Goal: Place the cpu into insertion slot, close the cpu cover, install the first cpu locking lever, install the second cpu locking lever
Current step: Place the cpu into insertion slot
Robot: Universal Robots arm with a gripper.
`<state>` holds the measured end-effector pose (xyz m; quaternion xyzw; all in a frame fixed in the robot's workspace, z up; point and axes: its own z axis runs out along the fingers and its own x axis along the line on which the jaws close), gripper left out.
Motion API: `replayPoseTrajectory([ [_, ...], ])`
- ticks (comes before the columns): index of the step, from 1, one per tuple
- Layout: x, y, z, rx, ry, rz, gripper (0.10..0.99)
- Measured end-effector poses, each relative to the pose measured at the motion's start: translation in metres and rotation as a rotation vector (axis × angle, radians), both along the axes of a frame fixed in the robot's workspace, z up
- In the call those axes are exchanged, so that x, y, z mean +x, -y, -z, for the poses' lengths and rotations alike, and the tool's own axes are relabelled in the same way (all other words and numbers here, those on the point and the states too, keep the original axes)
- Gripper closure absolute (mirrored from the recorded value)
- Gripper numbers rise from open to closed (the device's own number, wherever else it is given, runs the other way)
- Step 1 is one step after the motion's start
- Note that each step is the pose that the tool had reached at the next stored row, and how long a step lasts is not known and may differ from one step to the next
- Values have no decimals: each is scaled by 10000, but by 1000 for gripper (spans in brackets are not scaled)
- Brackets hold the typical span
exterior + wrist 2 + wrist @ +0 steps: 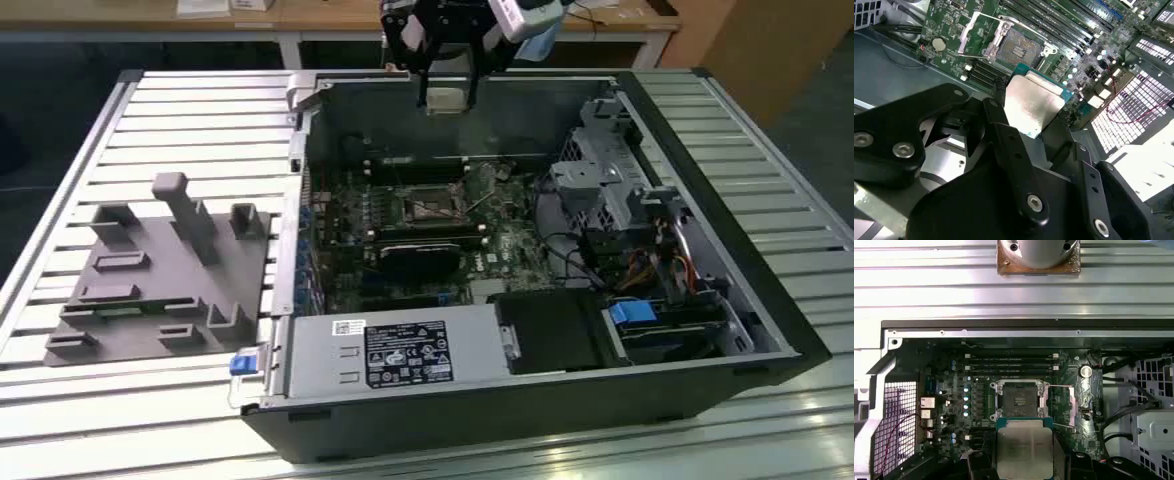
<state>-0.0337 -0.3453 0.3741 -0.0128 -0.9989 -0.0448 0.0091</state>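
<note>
- Black linkages of the gripper point(1030, 131) sit closest in the second wrist view. Its jaws are clenched on the cpu point(1033, 102), gripping two opposite edges, with the silver-grey top facing the camera.
- Judged from the exterior view, the chip hangs in front of the far wall of the open computer case point(534, 405). It is well apart from the board below, so the first step looks under way but not finished.
- Beyond the chip, the insertion slot point(1019, 399) lies bare on the green circuit board point(954, 390). Its dark centre and thin metal rim show, and nothing is seated in it.
- The cpu cover point(979, 31) stands swung up off the slot along one side, with green board showing through its window. Closing it is not yet done.
- Thin wire levers point(1059, 386) beside the slot look unhooked, though I cannot tell which is the first and which the second. Both locking steps appear to remain.
- Farther on, long black memory slots point(1009, 365) run beside the socket, apart from the work.
- Farthest out, the slatted metal table point(200, 130) carries the case and a grey fixture block point(147, 290) beside it.
</note>
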Motion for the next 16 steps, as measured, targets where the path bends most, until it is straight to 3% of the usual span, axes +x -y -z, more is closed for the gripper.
replayPoseTrajectory([
  [8, 0, 0, 2, -1, 0, 0, 549],
  [16, 0, 0, 57, 0, 0, -1, 549],
])
